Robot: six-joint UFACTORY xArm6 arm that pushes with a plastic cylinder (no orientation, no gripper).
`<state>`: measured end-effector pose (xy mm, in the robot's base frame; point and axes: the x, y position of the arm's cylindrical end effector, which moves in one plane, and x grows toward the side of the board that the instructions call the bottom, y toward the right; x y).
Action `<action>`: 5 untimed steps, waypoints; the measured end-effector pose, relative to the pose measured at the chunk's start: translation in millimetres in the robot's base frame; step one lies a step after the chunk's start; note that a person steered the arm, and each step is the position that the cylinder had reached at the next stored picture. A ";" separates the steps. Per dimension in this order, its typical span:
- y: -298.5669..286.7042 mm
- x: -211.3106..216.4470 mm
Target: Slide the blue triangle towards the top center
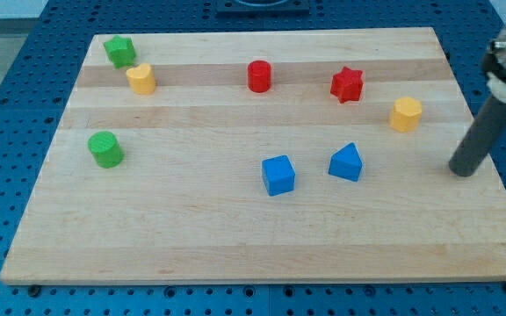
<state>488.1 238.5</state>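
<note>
Blue triangle [346, 163] sits in the lower right-centre of the worktop [191, 237], resting flat, well short of the top centre. Judged from its position, the push has not started; the whole slide up and toward the view's left remains to be done.

Appearance: small solid blue prism, peaked top, lighter upper faces, darker front face, no visible damage.

Neighbours: blue cube [278, 175] just to its left, apart from it. Red star [347, 84] above it, red cylinder [259, 76] near the top centre, roughly where the triangle should go. Yellow block [406, 114] up and to the right. Further off at the view's left: green cylinder [105, 149], a second yellow block [141, 79], a green block [119, 51].

The tool is a plain rod with no jaws to open or close; its tip [465, 172] stands well apart to the triangle's right, near the worktop's right edge, touching no block.
</note>
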 end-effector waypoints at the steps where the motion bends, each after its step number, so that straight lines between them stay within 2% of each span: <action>1: -43.2 1.2; 3: -168.7 -27.0; 4: -211.0 -36.6; 5: -156.6 -36.5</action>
<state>451.6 82.0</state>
